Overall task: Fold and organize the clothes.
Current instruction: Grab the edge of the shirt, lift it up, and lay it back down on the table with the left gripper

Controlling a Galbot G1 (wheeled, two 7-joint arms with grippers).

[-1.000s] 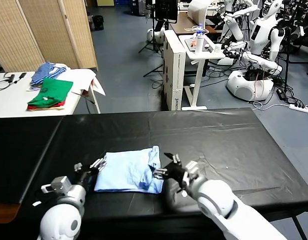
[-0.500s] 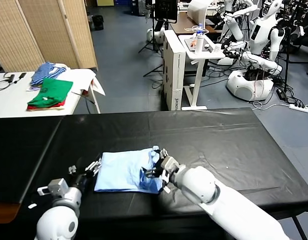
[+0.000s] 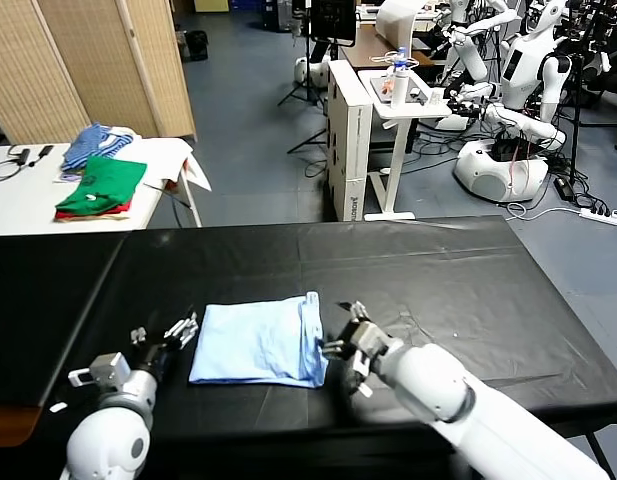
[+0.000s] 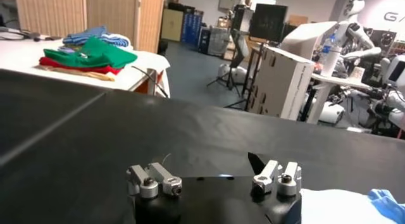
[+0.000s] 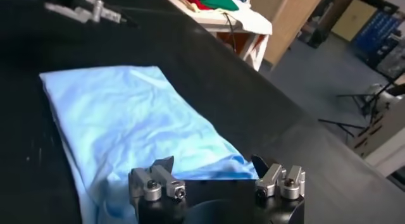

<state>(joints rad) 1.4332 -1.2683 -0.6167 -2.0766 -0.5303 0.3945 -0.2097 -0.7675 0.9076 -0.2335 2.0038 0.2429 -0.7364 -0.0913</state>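
Head view high, facing 12 o'clock over black table [image 3: 438, 270]; wrist views low, close; both share folded T-shirt [image 5: 126, 124].

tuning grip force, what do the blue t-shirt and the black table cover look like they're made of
The light blue T-shirt looks like thin, soft, matte knit fabric, likely cotton: it lies flat with shallow wrinkles and limp folded edges. The black table cover looks like a smooth plastic or coated sheet, since it shows faint sheen and long sharp creases; which one is unclear. Both end effectors, left and right, sit open beside the shirt.

The right gripper [image 3: 350, 347] has moved away from the T-shirt [image 3: 256, 342] — backed just off its edge, fingers apart; the left gripper [image 3: 160, 337] drew away too.
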